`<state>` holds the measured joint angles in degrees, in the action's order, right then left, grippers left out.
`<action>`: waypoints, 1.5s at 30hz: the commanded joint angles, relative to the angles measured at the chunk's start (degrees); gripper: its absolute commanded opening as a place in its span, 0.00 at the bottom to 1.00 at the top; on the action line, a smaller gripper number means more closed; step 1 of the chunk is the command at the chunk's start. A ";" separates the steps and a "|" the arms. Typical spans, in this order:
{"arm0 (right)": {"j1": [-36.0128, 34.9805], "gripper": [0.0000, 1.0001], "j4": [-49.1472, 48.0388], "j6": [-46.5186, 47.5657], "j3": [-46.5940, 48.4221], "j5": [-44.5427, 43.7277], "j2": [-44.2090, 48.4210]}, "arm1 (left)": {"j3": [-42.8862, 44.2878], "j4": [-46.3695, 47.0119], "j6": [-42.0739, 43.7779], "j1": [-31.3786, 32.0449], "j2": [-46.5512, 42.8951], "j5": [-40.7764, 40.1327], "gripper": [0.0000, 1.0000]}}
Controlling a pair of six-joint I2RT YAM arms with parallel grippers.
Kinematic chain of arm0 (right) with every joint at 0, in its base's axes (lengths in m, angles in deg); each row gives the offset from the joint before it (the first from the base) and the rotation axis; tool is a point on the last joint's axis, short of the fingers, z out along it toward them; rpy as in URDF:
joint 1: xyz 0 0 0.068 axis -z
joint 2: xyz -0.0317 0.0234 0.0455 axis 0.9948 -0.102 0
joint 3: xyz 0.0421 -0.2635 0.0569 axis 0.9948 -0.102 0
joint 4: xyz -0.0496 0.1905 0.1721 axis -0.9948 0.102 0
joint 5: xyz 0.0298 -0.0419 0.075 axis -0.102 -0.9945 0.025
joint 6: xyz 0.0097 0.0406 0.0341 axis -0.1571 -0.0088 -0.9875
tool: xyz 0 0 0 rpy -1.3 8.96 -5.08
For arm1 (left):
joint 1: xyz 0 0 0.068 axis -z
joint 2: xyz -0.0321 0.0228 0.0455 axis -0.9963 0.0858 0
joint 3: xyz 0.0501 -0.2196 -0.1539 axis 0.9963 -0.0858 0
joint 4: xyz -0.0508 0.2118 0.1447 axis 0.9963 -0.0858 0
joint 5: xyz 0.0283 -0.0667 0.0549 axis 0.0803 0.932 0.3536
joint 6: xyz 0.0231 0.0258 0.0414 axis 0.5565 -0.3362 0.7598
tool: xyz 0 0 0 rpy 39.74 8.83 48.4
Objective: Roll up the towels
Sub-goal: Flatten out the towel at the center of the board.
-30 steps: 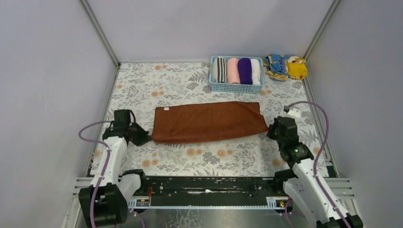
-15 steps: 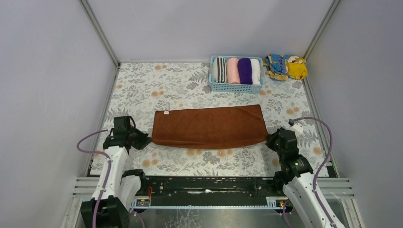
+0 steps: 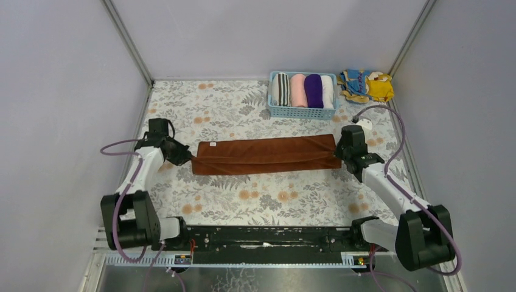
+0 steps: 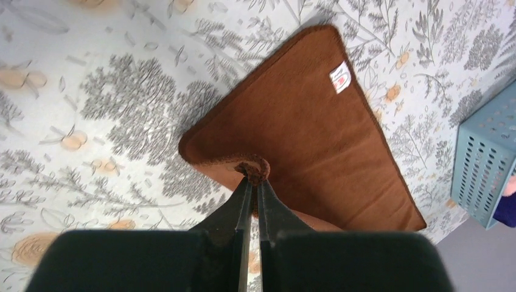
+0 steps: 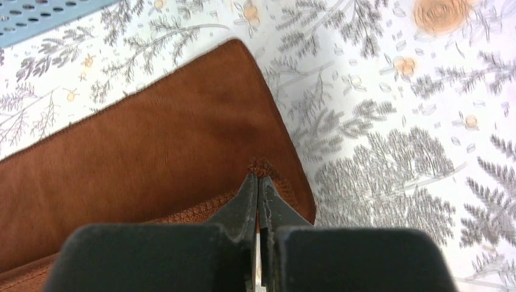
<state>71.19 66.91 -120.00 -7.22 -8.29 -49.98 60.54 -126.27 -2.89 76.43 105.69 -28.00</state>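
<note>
The rust-brown towel [image 3: 264, 154] lies across the middle of the floral table, partly folded over lengthways into a narrow strip, with a white label [image 4: 341, 78] at its far left corner. My left gripper [image 3: 187, 160] is shut on the near left corner of the towel [image 4: 304, 131], pinching the hem and holding it over the lower layer. My right gripper [image 3: 341, 157] is shut on the near right corner of the towel [image 5: 158, 146] the same way. The deep purple towel [image 3: 313, 90] sits rolled in the blue basket.
A light blue basket [image 3: 301, 112] at the back right holds striped, pink, purple and white rolled towels. A yellow-and-blue patterned cloth [image 3: 367, 84] lies to its right. Grey walls close in the table on the left, back and right.
Both grippers have carried the towel's near edge up and toward the back, folding it only to about the middle. The towel now looks about three quarters as deep as before.
</note>
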 commanded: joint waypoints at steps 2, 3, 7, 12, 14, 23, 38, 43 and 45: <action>0.70 0.00 -8.08 4.78 8.55 -4.83 -10.83 | 8.32 4.11 3.32 0.11 11.61 -1.75 0.00; 0.94 0.00 -8.60 5.05 9.82 -4.72 -12.99 | 9.60 4.10 3.64 0.16 13.65 -1.83 0.00; 2.18 0.00 -7.94 5.38 15.71 -4.50 -22.39 | 13.84 4.01 4.76 0.87 20.53 -1.88 0.00; 4.18 0.00 -6.68 5.57 19.21 -2.92 -26.95 | 16.45 3.77 5.36 1.55 25.06 -1.84 0.00; 4.65 0.00 -6.66 5.71 18.72 -1.56 -25.96 | 16.82 3.67 5.54 1.60 25.03 -2.03 0.00; 5.29 0.00 -1.86 9.77 24.56 2.79 -17.39 | 26.02 -1.98 7.61 1.53 19.02 -1.08 0.00; 5.22 0.00 15.67 15.06 28.91 6.13 20.05 | 36.22 -19.26 8.56 1.58 -17.76 -9.52 0.08; 5.23 0.00 22.78 14.78 34.96 5.61 23.73 | 38.65 -23.67 9.68 1.57 -20.87 -9.41 0.12; 5.22 0.00 25.27 14.24 36.48 5.51 22.25 | 37.17 -23.82 10.47 1.54 -20.40 -8.26 0.12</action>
<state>75.92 86.19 -106.75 25.04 -0.86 -26.31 98.99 -145.52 5.06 78.03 83.57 -34.01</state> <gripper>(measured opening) 0.011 0.112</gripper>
